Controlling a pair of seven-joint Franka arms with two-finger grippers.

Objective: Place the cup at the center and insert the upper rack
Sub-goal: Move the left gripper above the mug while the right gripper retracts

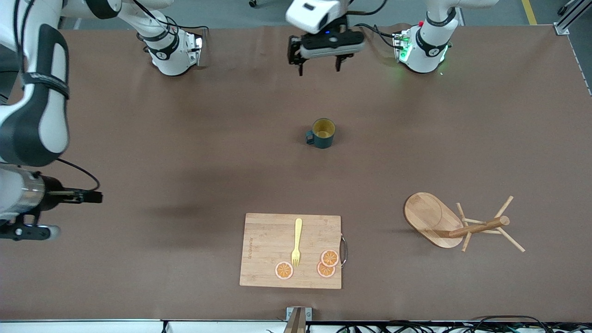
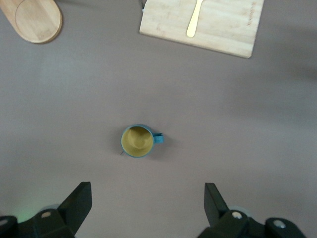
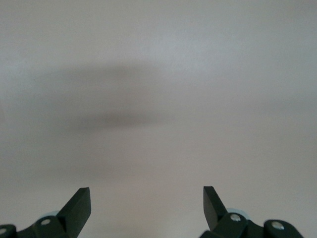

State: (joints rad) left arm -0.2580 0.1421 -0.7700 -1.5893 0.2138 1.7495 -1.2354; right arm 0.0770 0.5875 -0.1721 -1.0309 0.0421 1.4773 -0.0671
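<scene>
Cup [image 1: 323,132] upright at table [image 1: 138,138] middle, farther from front camera than cutting board [image 1: 291,250]. Upper rack [image 1: 455,224] standing upright — beside board, toward left arm's end. Left gripper [image 1: 319,64] above table between arm bases — jaws wide, empty. Right gripper [image 3: 147,206] at right arm's end over bare table, jaws wide, empty.

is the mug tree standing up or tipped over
Standing up. In the front view the mug tree stands upright: its oval base lies flat on the table and the post rises from it.
</scene>
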